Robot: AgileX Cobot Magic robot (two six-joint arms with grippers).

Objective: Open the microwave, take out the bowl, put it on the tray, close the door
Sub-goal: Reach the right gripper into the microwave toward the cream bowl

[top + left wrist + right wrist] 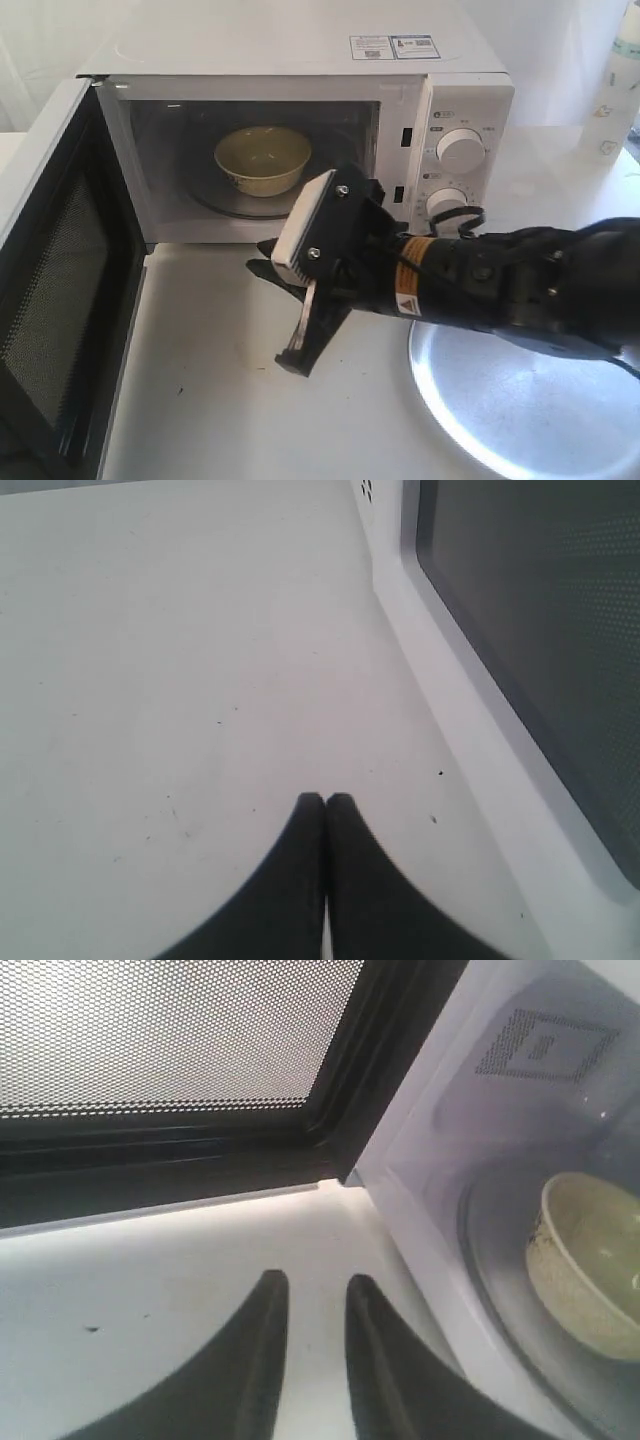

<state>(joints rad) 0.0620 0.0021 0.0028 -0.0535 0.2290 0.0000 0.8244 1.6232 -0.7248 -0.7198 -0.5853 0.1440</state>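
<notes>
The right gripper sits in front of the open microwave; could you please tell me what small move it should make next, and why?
Probably the right gripper should widen its jaws and ease in toward the rim of the bowl. The door is already swung open, the bowl sits inside the microwave, and the jaws stand only slightly apart, empty, just outside the cavity.

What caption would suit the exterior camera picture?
The door of the microwave stands open, bowl inside; right gripper hovers open in front, tray nearby.
</notes>
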